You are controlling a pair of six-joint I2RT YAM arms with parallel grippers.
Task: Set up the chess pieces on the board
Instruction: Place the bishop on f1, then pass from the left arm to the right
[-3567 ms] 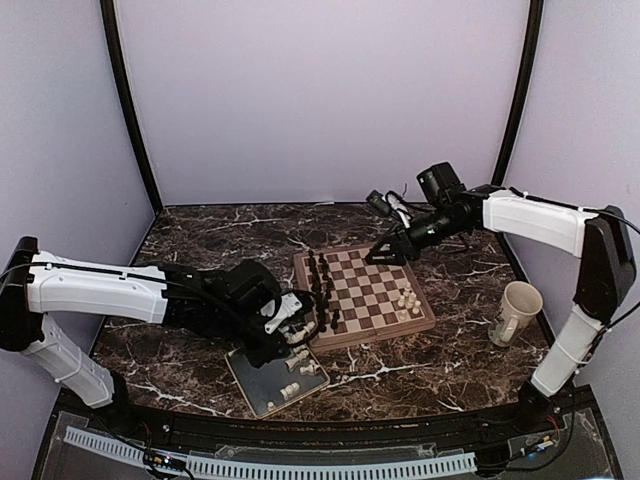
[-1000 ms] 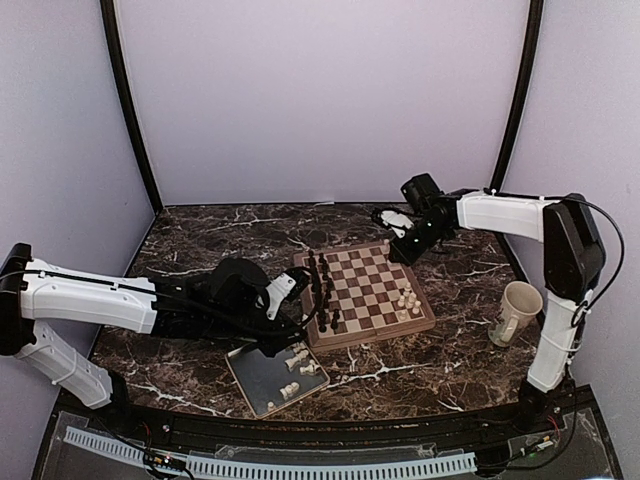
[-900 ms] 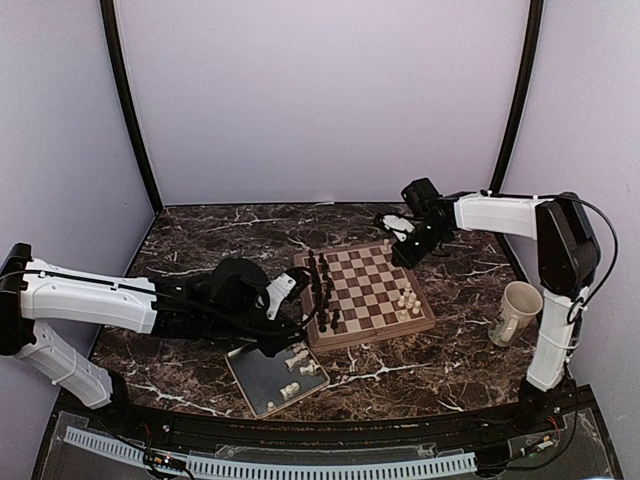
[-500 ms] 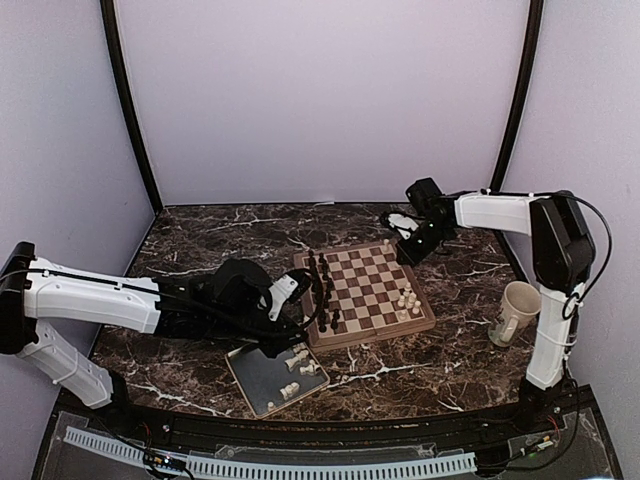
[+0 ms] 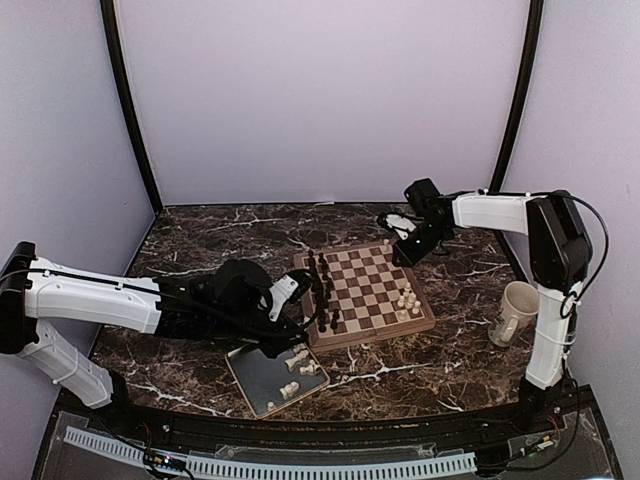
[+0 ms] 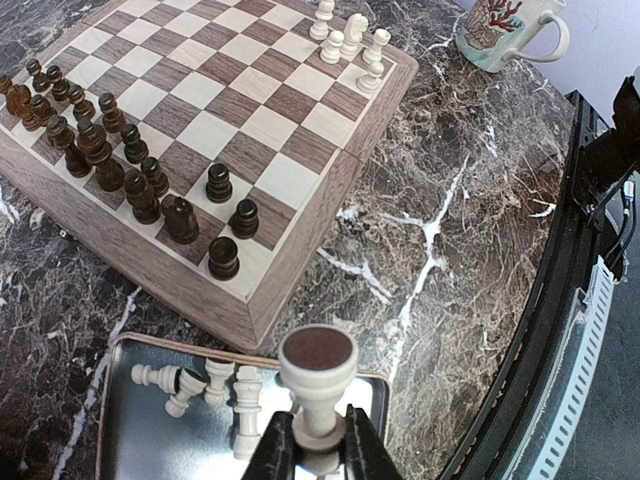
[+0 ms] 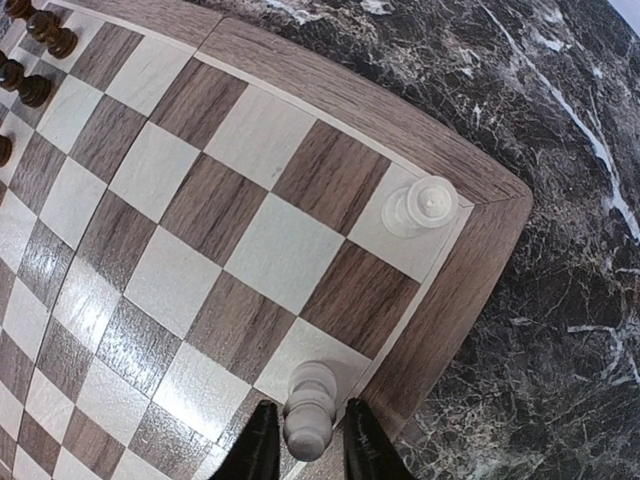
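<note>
My left gripper [image 6: 318,445] is shut on a cream-white chess piece [image 6: 318,375], held base-up above the grey tray [image 6: 140,440]; in the top view it [image 5: 291,322] hovers at the board's near left corner. Several cream pieces [image 6: 215,390] lie in the tray. The wooden board [image 5: 365,290] carries dark pieces [image 5: 322,290] on its left side and a cluster of cream pieces [image 5: 407,300] on its right. My right gripper [image 7: 310,445] is at the board's far right corner [image 5: 400,245]. Its jaws stand narrowly apart on either side of a cream piece [image 7: 308,400] standing on an edge square. Another cream piece [image 7: 420,205] stands on the corner square.
A cream mug [image 5: 517,312] stands on the marble table to the right of the board; it also shows in the left wrist view [image 6: 500,25]. The tray [image 5: 262,380] lies against the board's near left corner. A black rail runs along the table's near edge.
My left gripper has risen from the tray with a cream piece and drifted a little toward the board. My right gripper has moved to the far right corner and stays there.
</note>
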